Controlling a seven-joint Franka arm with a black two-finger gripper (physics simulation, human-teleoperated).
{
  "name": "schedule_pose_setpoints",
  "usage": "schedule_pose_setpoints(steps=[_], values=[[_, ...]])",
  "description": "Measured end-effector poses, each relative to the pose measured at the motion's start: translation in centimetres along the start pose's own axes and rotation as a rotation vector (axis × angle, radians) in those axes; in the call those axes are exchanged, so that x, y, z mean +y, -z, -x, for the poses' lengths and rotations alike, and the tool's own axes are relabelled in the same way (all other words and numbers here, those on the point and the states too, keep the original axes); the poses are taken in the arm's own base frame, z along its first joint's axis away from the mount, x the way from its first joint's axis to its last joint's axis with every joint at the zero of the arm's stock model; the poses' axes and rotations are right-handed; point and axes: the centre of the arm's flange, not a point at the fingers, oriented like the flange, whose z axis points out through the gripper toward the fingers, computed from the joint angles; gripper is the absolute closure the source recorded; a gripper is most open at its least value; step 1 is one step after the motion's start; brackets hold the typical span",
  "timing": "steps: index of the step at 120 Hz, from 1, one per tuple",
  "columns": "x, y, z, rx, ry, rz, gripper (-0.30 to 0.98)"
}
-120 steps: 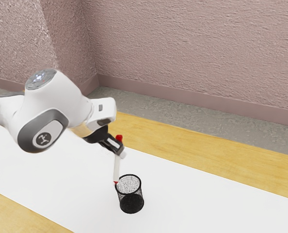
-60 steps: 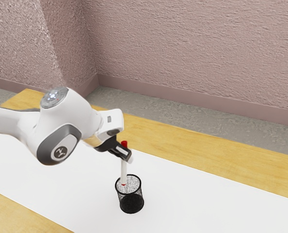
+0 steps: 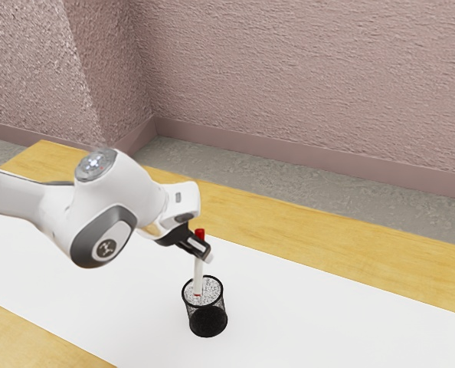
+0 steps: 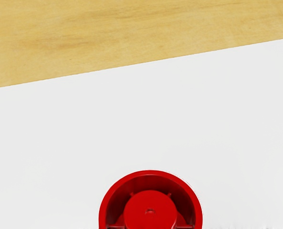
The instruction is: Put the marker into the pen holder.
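Gripper (image 3: 201,252) steadies marker (image 3: 198,274) at pen holder (image 3: 207,322)

Clamped near its red end, the marker stands nearly upright, its lower length left free to enter the mesh holder's open mouth. The holder sits upright on the table (image 3: 350,245), ready to receive it. Further lowering appears needed; early release could tip the marker against the rim.

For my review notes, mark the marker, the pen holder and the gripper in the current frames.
Marker (image 3: 198,273): exterior view, on its white barrel.
Pen holder (image 3: 207,321): exterior view, on its black mesh wall.
Gripper (image 3: 202,253): exterior view, midway between its fingertips.
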Motion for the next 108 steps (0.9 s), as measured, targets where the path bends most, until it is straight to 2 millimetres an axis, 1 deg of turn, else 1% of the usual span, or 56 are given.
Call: schedule_pose_setpoints(steps=[30, 50, 60, 64, 68, 72, 73, 76, 79, 81, 83, 86, 88, 90, 93, 96, 101, 108], values=[[-0.1, -1.2, 0.4, -0.012, -0.013, -0.003, 0.74], [0.1, -1.5, 0.5, -0.018, -0.037, -0.006, 0.38], [0.1, -1.6, 0.5, -0.020, -0.044, -0.006, 0.26], [0.1, -1.3, 0.1, -0.015, -0.046, -0.006, 0.22], [0.2, 0.2, -1.7, 0.011, -0.046, -0.003, 0.19], [0.4, 3.2, -5.6, 0.050, -0.044, -0.001, 0.16], [0.4, 4.4, -7.1, 0.063, -0.044, -0.001, 0.16], [0.2, 7.9, -10.7, 0.087, -0.043, -0.009, 0.14], [0.0, 12.3, -14.5, 0.106, -0.044, -0.027, 0.12], [-0.4, 15.1, -16.3, 0.109, -0.042, -0.043, 0.11], [-1.1, 17.6, -17.8, 0.108, -0.034, -0.063, 0.11], [-3.0, 20.4, -19.3, 0.094, -0.009, -0.097, 0.09], [-4.5, 21.6, -19.9, 0.076, 0.013, -0.120, 0.09], [-5.9, 22.5, -20.1, 0.052, 0.034, -0.140, 0.08], [-7.7, 23.3, -20.1, 0.010, 0.063, -0.164, 0.07], [-9.0, 23.7, -19.8, -0.034, 0.087, -0.182, 0.06], [-10.1, 23.7, -19.1, -0.109, 0.109, -0.198, 0.05], [-10.6, 23.1, -18.2, -0.204, 0.123, -0.210, 0.04]])
